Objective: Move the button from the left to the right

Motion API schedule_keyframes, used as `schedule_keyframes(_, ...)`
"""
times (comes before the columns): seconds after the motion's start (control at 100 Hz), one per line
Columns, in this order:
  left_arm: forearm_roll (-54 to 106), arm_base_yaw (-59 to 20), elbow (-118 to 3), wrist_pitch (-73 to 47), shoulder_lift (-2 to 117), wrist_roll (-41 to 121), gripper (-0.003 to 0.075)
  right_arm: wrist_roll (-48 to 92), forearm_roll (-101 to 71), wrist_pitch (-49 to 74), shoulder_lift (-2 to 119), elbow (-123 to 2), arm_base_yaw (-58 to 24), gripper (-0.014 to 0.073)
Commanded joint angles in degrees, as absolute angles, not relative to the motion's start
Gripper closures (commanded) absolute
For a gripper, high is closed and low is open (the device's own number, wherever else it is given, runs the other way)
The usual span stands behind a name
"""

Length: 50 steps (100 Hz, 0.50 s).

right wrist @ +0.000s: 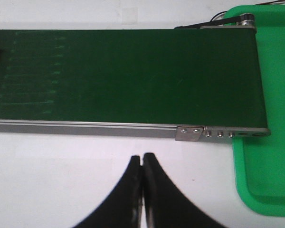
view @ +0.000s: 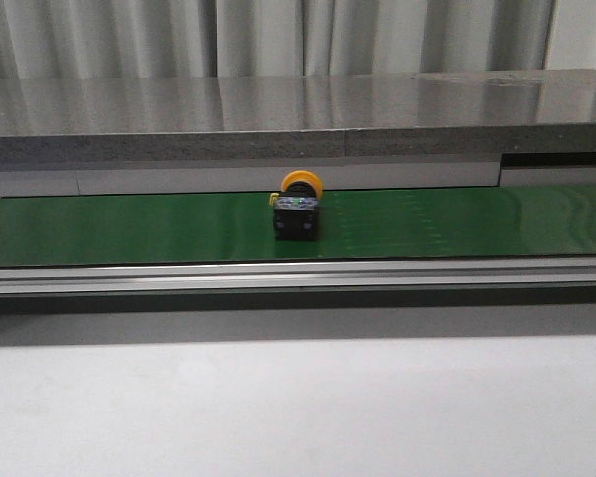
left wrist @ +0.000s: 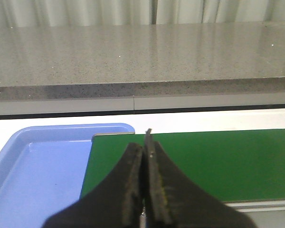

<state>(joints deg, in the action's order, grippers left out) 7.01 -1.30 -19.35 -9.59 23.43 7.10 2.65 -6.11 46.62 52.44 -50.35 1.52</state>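
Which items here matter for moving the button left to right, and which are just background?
Job:
- button, on the belt
- green belt
- blue tray at the belt's left end
- green tray at its right end
- left gripper, shut
- right gripper, shut

Background:
- grey ledge
- curtain
- white table

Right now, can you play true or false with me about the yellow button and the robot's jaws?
1. The button sits on the green belt. True.
2. The left gripper is holding the button. False: its jaws are shut on nothing.
3. A blue tray lies at one end of the belt. True.
4. The right gripper has its jaws wide open. False: they are shut together.
5. The button is inside the green tray. False: it is on the belt, apart from that tray.
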Motion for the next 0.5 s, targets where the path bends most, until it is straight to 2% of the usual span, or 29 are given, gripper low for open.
schedule_keyframes(0.0,7.57,-1.64,-20.99,-4.95,23.59,7.1,0.074,2.93,-6.79,42.84,52.39,-52.43,1.48,0.0444)
schedule_keyframes(0.15,7.57,-1.64,-20.99,-4.95,23.59,7.1,0.074,2.93,-6.79,43.0,52.39,-52.43,1.48,0.0093)
schedule_keyframes(0.21,7.57,-1.64,-20.99,-4.95,23.59,7.1,0.074,2.93,-6.79,42.79,52.39,-52.43,1.48,-0.0003)
schedule_keyframes(0.29,7.57,-1.64,-20.99,-4.95,23.59,7.1,0.074,2.93,-6.88,42.59,52.39,-52.43,1.48,-0.0052)
schedule_keyframes(0.49,7.57,-1.64,-20.99,-4.95,23.59,7.1,0.074,2.93,-11.53,44.38,52.76,-52.43,1.48,-0.0053)
